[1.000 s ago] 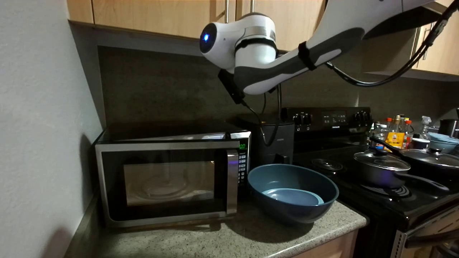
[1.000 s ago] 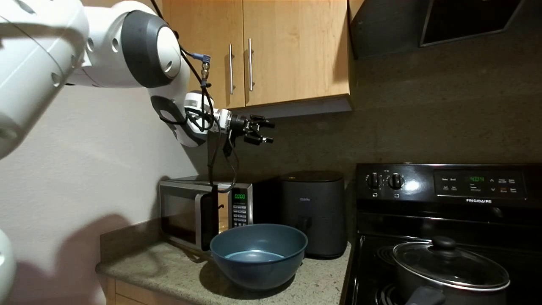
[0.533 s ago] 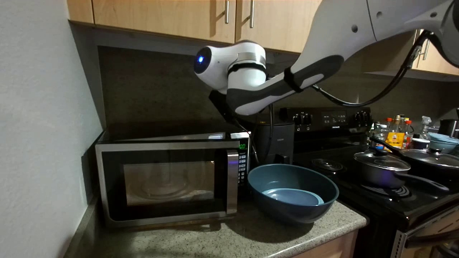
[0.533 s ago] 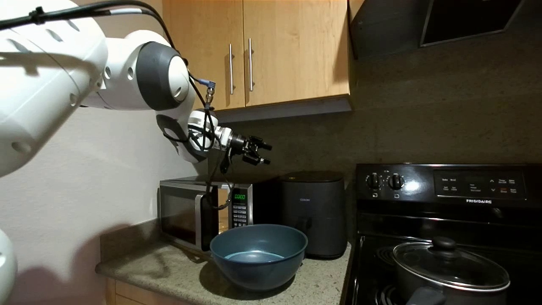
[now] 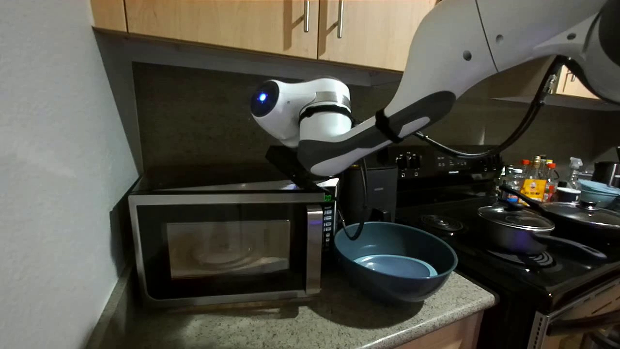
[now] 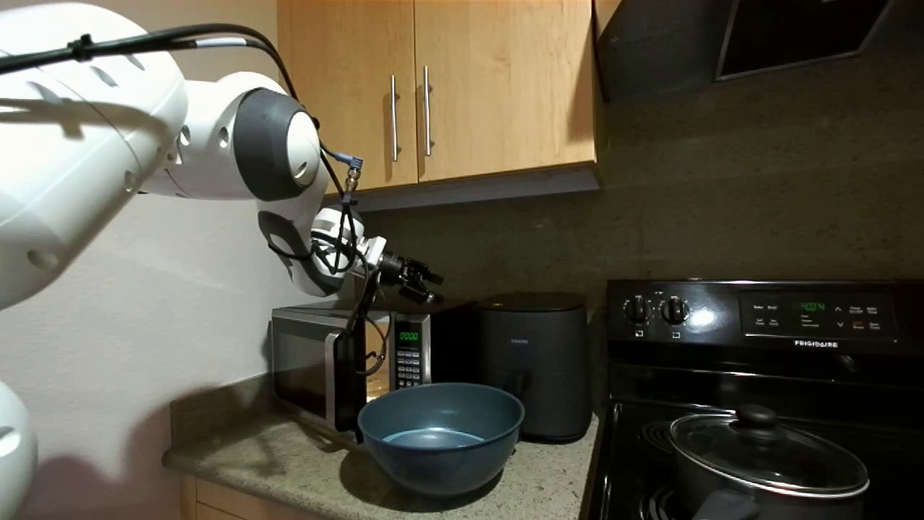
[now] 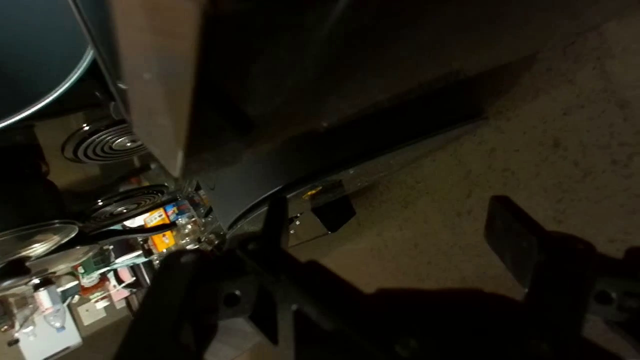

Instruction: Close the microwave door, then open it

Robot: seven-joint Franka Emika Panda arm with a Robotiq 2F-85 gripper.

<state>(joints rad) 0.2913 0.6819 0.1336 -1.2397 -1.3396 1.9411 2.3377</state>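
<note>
Silver-edged, dark-windowed rectangular microwave door (image 5: 227, 247) stands ajar on the boxy silver-and-black microwave (image 6: 409, 354), black two-fingered tool (image 6: 436, 288) spread and empty, so we judge opening it wide is left, but can't tell whether the close is done.

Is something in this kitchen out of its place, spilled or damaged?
Only the microwave door stands out: it is ajar, its free edge apart from the button panel, though such a door is normally shut. I see no spill or damage.
</note>
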